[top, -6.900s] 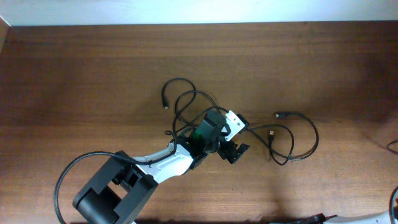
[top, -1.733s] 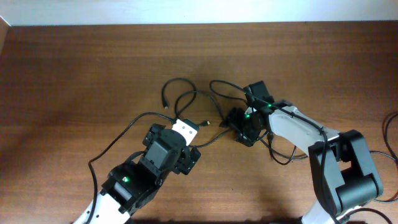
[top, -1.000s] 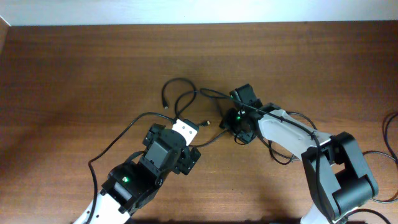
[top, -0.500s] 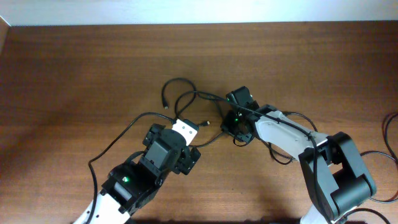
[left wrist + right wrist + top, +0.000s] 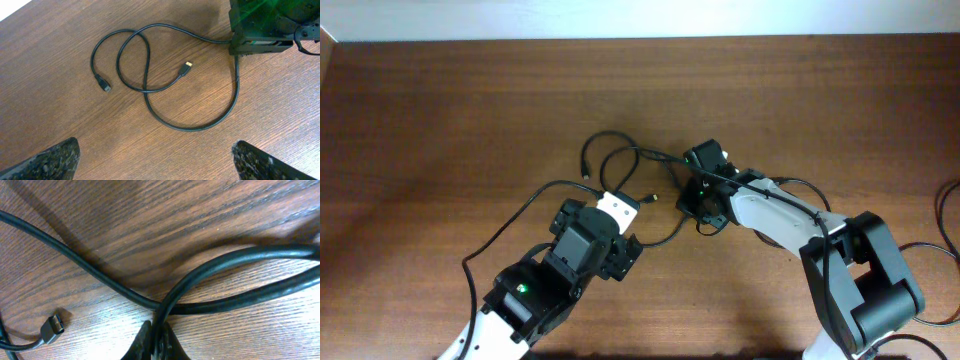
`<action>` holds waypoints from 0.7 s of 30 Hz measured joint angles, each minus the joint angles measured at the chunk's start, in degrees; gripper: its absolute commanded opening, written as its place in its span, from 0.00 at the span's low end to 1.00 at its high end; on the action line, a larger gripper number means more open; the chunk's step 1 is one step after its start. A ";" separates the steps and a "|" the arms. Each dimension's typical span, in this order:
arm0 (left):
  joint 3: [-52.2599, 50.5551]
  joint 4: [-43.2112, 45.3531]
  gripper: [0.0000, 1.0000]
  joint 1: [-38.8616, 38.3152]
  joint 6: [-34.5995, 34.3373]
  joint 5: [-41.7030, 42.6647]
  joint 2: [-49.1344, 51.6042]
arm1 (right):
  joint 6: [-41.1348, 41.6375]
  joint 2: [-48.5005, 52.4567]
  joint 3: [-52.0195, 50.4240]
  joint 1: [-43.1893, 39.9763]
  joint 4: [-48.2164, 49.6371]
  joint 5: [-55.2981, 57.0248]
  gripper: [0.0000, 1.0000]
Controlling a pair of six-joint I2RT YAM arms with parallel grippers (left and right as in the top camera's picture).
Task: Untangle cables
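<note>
The cables are plain black, one plug tipped gold. The worktop is reddish-brown wood with fine dark grain. The left arm and right arm are black and white; a green light glows on the left.

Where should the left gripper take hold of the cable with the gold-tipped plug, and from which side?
Probably on the cable just behind its gold-tipped plug, with the left gripper coming straight down, jaws across the cord. That stretch lies flat and alone, clear of the loop crossings and of the right gripper.
</note>
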 measured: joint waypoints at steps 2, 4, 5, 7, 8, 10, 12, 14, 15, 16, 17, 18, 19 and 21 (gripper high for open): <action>0.00 0.00 0.99 0.00 0.00 0.00 0.00 | 0.00 0.00 0.00 0.00 0.00 -0.52 0.04; 0.00 0.00 0.99 0.00 0.00 0.00 0.00 | -0.02 0.00 0.00 0.00 -0.02 -1.77 0.04; 0.00 0.00 0.99 0.00 0.00 0.00 0.00 | -0.15 0.00 0.00 0.00 -0.02 -2.40 0.04; 0.00 0.00 0.99 0.00 0.00 0.00 0.00 | -0.74 -0.02 0.00 0.00 -0.04 -3.56 0.04; 0.00 0.00 0.99 0.00 0.00 0.00 0.00 | -1.14 -0.13 0.00 0.00 -0.22 -4.20 0.04; 0.00 0.00 0.99 0.00 0.00 0.00 0.00 | -1.51 -1.14 -0.22 0.00 -0.46 -4.98 0.04; 0.00 0.02 0.99 0.00 0.00 0.00 0.00 | -1.97 -3.85 -0.31 0.00 -0.68 -5.35 0.04; 0.00 0.00 0.99 0.00 0.00 0.00 0.00 | -2.45 -7.15 -0.31 0.00 -0.66 -5.42 0.04; 0.00 0.00 0.99 0.00 0.00 0.00 0.00 | -2.64 -9.29 -0.31 0.00 -0.61 -5.40 0.04; 0.00 0.00 0.99 0.00 0.00 0.00 0.00 | -2.73 -11.76 -0.31 0.00 -0.48 -5.35 0.04; 0.00 0.00 0.99 0.00 0.00 0.00 0.00 | -2.80 -14.12 -0.31 -0.02 -0.31 -5.18 0.04; 0.00 0.00 0.99 0.00 0.00 0.00 0.00 | -2.82 -16.26 -0.31 -0.02 -0.22 -4.90 0.04; 0.00 0.00 0.99 0.00 0.00 0.00 0.00 | -2.82 -18.18 -0.28 0.00 -0.13 -4.50 0.04; 0.00 0.00 0.99 0.00 0.00 0.00 0.00 | -2.86 -21.46 -0.13 0.00 -0.04 -3.39 0.04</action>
